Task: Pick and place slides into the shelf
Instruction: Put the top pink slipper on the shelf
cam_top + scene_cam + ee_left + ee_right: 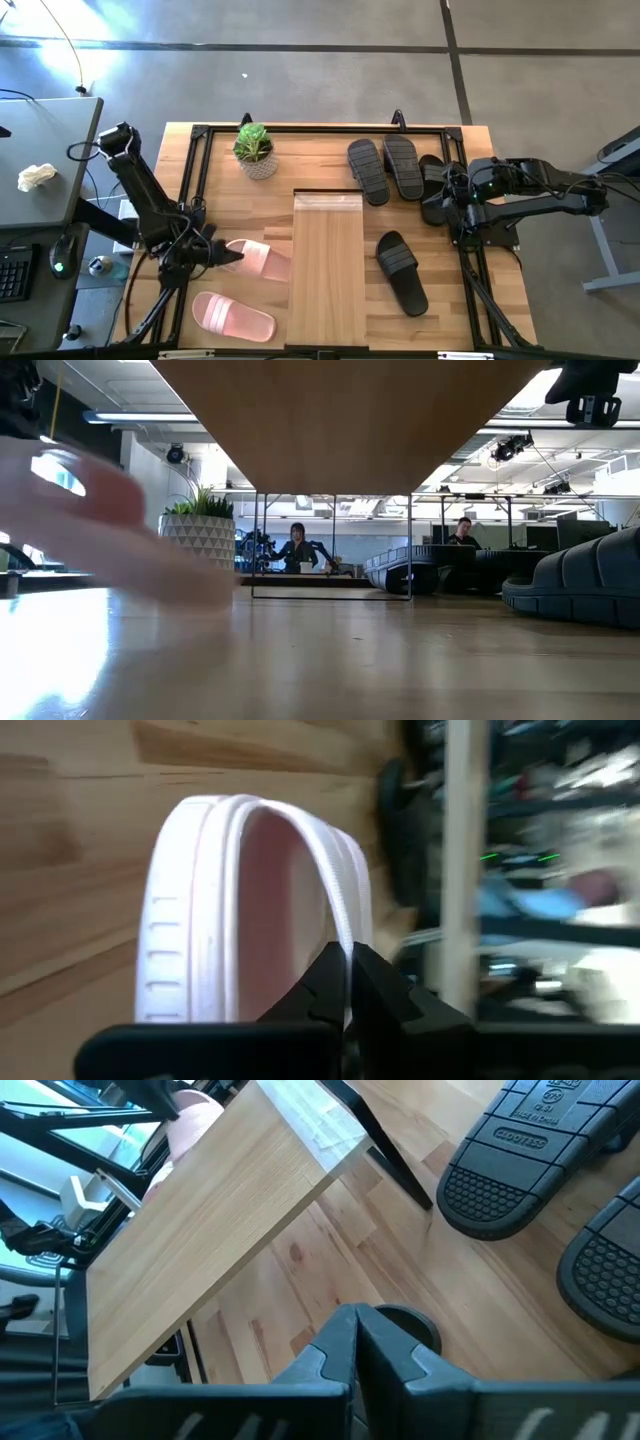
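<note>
A pale pink slide [262, 259] lies at the table's left, just left of the shelf's light-wood plank [328, 275]. My left gripper [228, 256] is shut on its strap. In the low view this slide is a blurred pink shape [90, 520]. A second pink slide [233, 317] lies flat near the front edge. Three black slides [368, 170] [402, 165] [401, 271] lie right of the plank, two of them sole-up. My right gripper [355, 1325] hovers shut at the table's right, touching nothing. My left gripper pinches the pink slide's strap at its thin edge [345, 925] between the two fingers [322, 982]. The fingers come from the table's left, slanting down. The slide is tipped, its sole's ribbed side [175, 920] facing the camera. Whether it is clear of the table, I cannot tell.
A potted plant [255, 150] stands at the far left of the table. Another black slide [432, 185] lies under my right arm. A black frame rail [190, 170] runs around the tabletop. People sit in the room beyond the table.
</note>
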Available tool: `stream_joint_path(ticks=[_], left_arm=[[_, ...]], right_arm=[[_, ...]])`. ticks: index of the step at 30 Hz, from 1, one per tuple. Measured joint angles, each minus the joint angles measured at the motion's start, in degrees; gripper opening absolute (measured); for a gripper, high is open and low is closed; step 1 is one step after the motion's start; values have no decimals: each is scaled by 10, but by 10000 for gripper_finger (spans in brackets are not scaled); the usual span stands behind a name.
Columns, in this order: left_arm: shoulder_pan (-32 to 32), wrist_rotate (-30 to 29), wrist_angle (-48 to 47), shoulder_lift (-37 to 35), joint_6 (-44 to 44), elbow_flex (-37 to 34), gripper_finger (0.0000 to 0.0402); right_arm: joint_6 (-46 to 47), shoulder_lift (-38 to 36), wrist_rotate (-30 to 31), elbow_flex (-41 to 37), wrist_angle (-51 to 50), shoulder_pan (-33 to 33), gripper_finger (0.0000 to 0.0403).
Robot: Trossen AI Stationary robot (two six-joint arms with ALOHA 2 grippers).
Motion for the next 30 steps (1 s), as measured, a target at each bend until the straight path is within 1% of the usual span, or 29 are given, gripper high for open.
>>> stream_joint_path(ticks=[5,8,11,14,16,18,22,24,27,30], left_arm=[[0,77,-278,9,-54,139,0],[0,108,-416,18,-77,220,0],[0,113,-520,32,-85,294,0],[0,94,-596,41,-76,365,0],[0,80,-634,43,-61,410,0],[0,53,-657,43,-37,449,0],[0,-32,-660,43,26,507,0],[0,-71,-648,43,58,524,0],[0,-117,-618,43,95,531,0],[0,-139,-605,43,104,531,0]], right_arm=[[0,0,2,0,0,0,0],[0,0,2,0,3,0,0],[1,0,2,0,9,0,0],[0,0,2,0,14,0,0],[1,0,2,0,13,0,0],[2,0,2,0,13,0,0],[11,0,0,0,13,0,0],[15,0,-1,0,13,0,0],[15,0,-2,0,13,0,0],[15,0,-3,0,17,0,0]])
